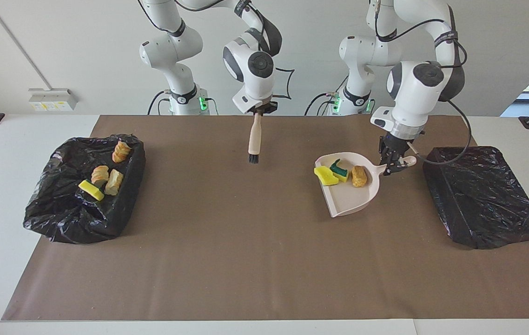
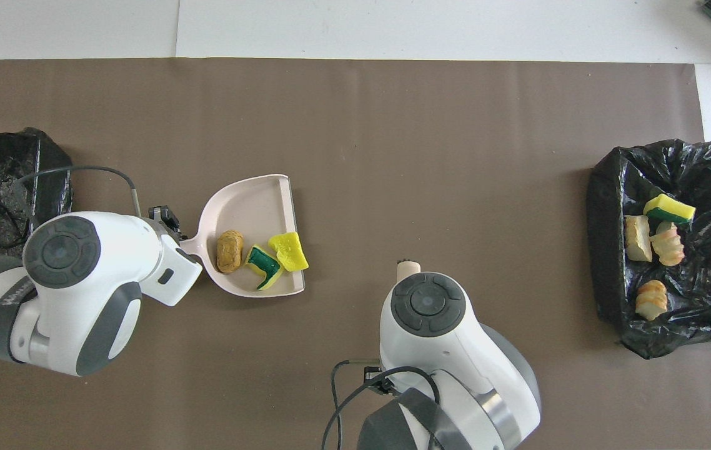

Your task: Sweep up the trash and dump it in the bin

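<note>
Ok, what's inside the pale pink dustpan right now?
Three bits lie in the pale pink plastic dustpan, at its end nearer the robots: a tan-brown pastry-like lump, a green-and-yellow sponge piece and a yellow sponge piece. Nothing covers them; the rest of the pan is bare.

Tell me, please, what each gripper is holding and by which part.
The left gripper holds the pink dustpan by its handle, three trash bits lying in it. The right gripper holds the hand brush by its handle's top, bristles down.

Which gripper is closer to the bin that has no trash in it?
Left. The left gripper, shut on the dustpan handle, hangs just beside the empty bin. The right gripper, holding the brush, is over mid-table.
</note>
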Controlling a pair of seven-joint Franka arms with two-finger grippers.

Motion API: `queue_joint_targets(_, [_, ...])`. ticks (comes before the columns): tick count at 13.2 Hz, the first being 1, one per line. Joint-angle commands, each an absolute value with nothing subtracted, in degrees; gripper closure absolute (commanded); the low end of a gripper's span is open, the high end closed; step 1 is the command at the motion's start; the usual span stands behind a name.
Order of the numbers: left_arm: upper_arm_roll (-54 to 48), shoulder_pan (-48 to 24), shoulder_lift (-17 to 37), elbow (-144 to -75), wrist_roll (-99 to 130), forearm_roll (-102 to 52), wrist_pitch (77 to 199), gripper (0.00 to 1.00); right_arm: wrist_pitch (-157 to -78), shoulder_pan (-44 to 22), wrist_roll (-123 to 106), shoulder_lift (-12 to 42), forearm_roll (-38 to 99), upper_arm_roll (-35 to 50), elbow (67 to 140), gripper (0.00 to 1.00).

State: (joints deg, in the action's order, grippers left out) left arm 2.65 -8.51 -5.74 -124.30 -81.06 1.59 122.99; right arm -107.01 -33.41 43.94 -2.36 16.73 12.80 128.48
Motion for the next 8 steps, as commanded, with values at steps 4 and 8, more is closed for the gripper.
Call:
queue_joint_targets(4, [2.02, 12.53, -5.63, -113.83, -96.68, -4.04, 111.36, 1.0, -109.33, -33.13, 38.5, -2.29, 21.53, 12.83, 132.8, 1.0])
queue_joint_targets(8, [2.28, 23.27, -2.64, -107.59, -96.42, -3.61, 112.41, 1.0, -112.24, -33.13, 38.15, -0.44, 22.94, 12.83, 132.98, 0.99])
